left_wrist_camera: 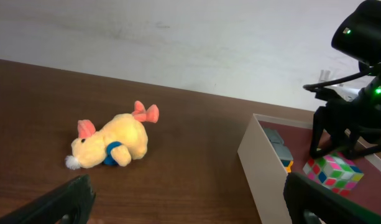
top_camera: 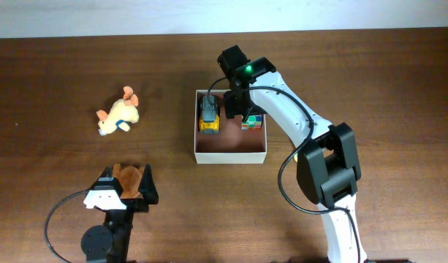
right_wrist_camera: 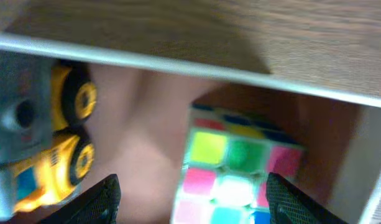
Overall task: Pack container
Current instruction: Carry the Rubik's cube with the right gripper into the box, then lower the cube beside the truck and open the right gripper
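The container [top_camera: 231, 157], a square white box with a reddish-brown inside, stands mid-table. In it are a yellow and grey toy truck [top_camera: 209, 117] and a coloured puzzle cube [top_camera: 251, 122]. My right gripper [top_camera: 234, 111] hangs over the container's far side. In the right wrist view it [right_wrist_camera: 190, 205] is open, its fingers either side of the cube [right_wrist_camera: 240, 168], with the truck [right_wrist_camera: 47, 143] to the left and the container's rim [right_wrist_camera: 178, 65] beyond. My left gripper [top_camera: 127, 183] is open near the front edge and empty in its wrist view [left_wrist_camera: 190, 205].
A yellow plush animal [top_camera: 119, 115] lies on the table left of the container; it also shows in the left wrist view [left_wrist_camera: 109, 144]. A brown furry thing [top_camera: 128, 177] shows at my left gripper from overhead only. The left wrist view shows the container wall [left_wrist_camera: 258, 168].
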Controlling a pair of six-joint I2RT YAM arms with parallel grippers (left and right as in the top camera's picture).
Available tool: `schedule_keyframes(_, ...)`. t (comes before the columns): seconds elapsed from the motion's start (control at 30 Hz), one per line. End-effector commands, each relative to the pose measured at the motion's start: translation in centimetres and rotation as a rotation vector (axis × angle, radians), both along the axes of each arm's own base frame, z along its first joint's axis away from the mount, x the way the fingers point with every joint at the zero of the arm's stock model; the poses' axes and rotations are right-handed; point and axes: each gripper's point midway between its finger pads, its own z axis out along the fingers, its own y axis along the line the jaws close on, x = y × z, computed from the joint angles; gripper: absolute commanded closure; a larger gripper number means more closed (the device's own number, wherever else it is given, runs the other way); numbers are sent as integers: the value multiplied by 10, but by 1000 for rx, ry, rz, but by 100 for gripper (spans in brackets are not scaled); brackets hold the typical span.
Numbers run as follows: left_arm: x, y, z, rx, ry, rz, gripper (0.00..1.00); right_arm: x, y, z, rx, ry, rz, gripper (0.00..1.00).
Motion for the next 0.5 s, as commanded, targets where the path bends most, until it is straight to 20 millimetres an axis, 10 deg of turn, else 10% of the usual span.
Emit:
schedule_keyframes(0.0,0,-2,-1,15,-3,-15,1,-1,19,11,90,14,69,36)
schedule_keyframes(0.47,0,-2,-1,15,-3,-15,1,-42,30,-4,43,129,124,65)
